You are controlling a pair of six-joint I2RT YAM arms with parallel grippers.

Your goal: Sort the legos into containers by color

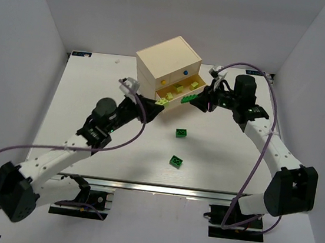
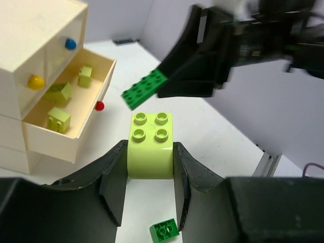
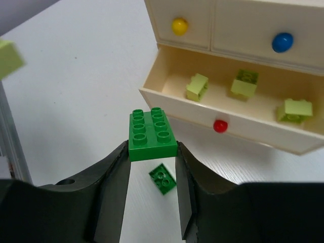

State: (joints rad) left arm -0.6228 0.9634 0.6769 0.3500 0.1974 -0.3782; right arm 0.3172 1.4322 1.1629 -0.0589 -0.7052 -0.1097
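Note:
My left gripper [image 2: 151,152] is shut on a yellow-green lego [image 2: 151,131] and holds it above the table, just in front of the chest's open drawer [image 2: 68,144], the one with the red knob [image 2: 99,106]. My right gripper [image 3: 152,148] is shut on a flat dark green lego [image 3: 152,132], also in the air near that drawer [image 3: 182,104]. In the top view the two grippers [image 1: 162,102] [image 1: 193,101] nearly meet. Three yellow-green legos [image 3: 244,82] lie in the open drawer. Two green legos [image 1: 181,134] [image 1: 176,162] lie on the table.
The cream chest [image 1: 169,63] stands at the back middle. Its upper drawers, with a yellow knob [image 3: 179,25] and a blue knob [image 3: 282,42], are shut. White walls enclose the table on three sides. A metal rail [image 1: 160,187] runs along the near edge.

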